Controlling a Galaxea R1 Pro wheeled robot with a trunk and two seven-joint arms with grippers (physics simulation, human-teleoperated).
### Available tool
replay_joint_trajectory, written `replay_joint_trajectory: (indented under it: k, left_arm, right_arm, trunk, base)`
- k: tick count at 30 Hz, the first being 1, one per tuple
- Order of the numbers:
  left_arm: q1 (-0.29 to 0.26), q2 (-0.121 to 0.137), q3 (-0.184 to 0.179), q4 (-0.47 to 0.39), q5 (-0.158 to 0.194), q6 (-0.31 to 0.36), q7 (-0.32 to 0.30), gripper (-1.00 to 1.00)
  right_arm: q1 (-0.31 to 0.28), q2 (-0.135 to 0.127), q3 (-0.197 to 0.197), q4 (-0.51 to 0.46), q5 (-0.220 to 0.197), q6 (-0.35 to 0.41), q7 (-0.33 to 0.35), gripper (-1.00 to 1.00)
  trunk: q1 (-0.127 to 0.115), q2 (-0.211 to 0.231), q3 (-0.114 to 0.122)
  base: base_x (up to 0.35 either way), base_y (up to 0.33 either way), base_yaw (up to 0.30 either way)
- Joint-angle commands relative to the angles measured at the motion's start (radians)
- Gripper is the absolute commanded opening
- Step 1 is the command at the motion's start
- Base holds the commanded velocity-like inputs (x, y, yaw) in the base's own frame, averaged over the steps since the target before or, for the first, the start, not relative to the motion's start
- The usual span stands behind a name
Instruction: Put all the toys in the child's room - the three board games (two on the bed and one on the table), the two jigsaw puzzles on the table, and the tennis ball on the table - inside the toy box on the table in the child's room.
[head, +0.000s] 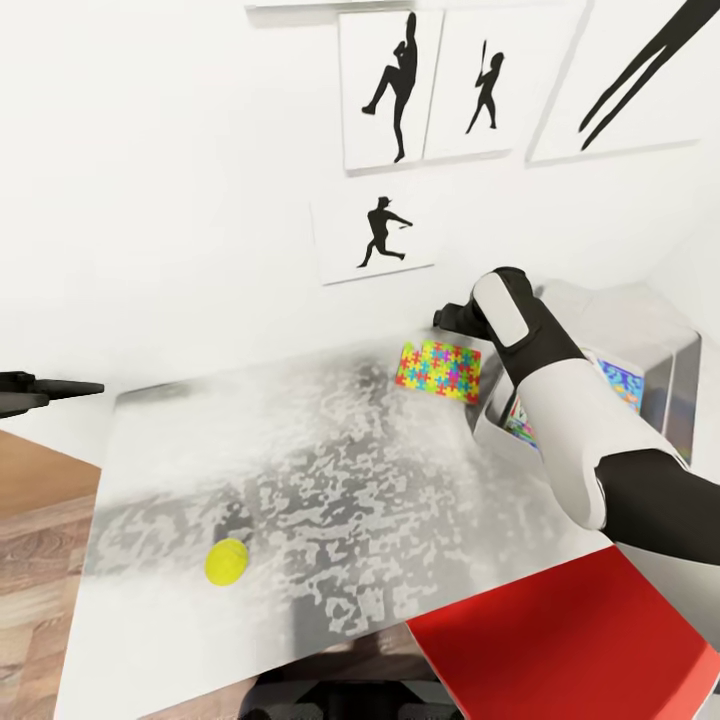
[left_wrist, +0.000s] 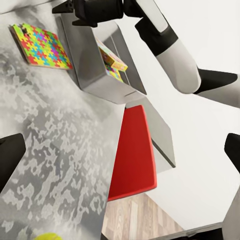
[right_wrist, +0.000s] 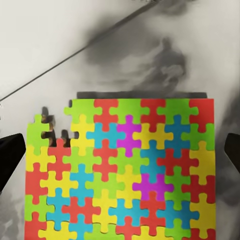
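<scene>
- Puzzle step in hand, by my reading: the right pincer (right_wrist: 120, 155) hung over the one jigsaw puzzle (head: 439, 370) that lay flat on the bench (head: 330, 470), its two fingertips showing dark on either side of the panel, spread wide and holding nothing.
- Puzzle sat at the far right of the bench top, just left of the toy box (head: 600, 345) and close to its wall; whether the two touched, I could not tell.
- Panel was thin and flat on the surface, one corner with pieces missing; next move would call for lowering the pincer and getting a finger under or across an edge, then a short carry right over the rim. A flat panel offers little to bite on, so slipping looked the main risk.
- Toy box already held colourful flat items, standing tilted inside; which toys they were, I could not say.
- Tennis ball (head: 227, 561) rested on the near left of the bench, well apart from the box and the right arm.
- Left pincer (left_wrist: 120, 150) was off the bench's left edge, fingers apart and empty, pointed across the top toward the box.
- Red seat (head: 570, 640) stood at the near right.
</scene>
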Motion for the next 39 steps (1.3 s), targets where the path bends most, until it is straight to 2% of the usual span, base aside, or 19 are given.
replay_joint_trajectory:
  k: [1, 39]
  left_arm:
    - [-0.001, 0.001, -0.001, 0.000, 0.000, 0.011, -0.004, 1.00]
    - [-0.001, 0.000, -0.001, 0.000, -0.002, 0.011, -0.004, 1.00]
  right_arm:
    - [-0.003, -0.001, 0.003, -0.001, -0.011, 0.001, -0.011, 1.00]
    - [-0.034, -0.002, 0.005, -0.001, -0.010, 0.001, -0.012, 1.00]
  trunk:
    - [0.000, -0.002, -0.003]
    - [0.000, -0.002, -0.065]
  base:
    - [0.000, 0.000, 0.000]
    - [0.000, 0.000, 0.000]
